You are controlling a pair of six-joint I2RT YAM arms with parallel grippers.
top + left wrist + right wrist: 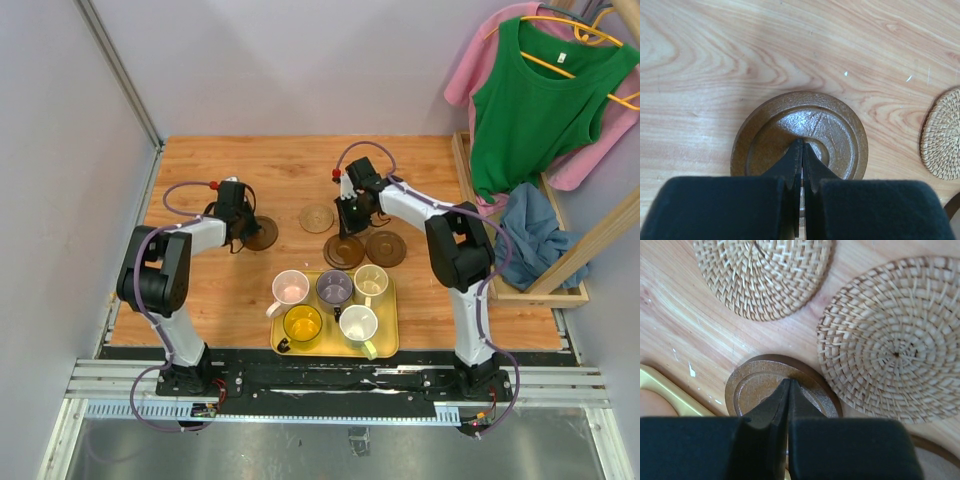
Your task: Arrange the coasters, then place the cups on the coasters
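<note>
Top external view, nearest me: the yellow tray (388, 330) sits just beyond the arm bases on the wooden table (200, 170). All five cups stand on it, none on a coaster.
Front row: I see the yellow cup (302, 324) and the green-white cup (358, 324).
Back row: the pink cup (291, 288), the purple-grey cup (334, 288) and the cream cup (371, 282).
Just past the tray: the middle dark coaster (344, 253) and the right dark coaster (386, 248) lie side by side, close together.
Right gripper (789, 382): fingers pressed together with nothing between them. In the right wrist view the tips hang over the middle dark coaster; I cannot tell whether they touch it.
Left side: the left dark coaster (266, 236) lies alone, well apart from the tray.
Left gripper (802, 146): pinched closed and empty, its tips at the centre ring of the left dark coaster. I cannot tell whether they touch.
Between the grippers: the left woven coaster (316, 218) lies flat.
Under the right arm: the right woven coaster (895, 340) lies right up against the middle dark coaster's rim.
Far right: a green top (540, 100) and a pink garment (585, 160) hang above a blue cloth (530, 230).
</note>
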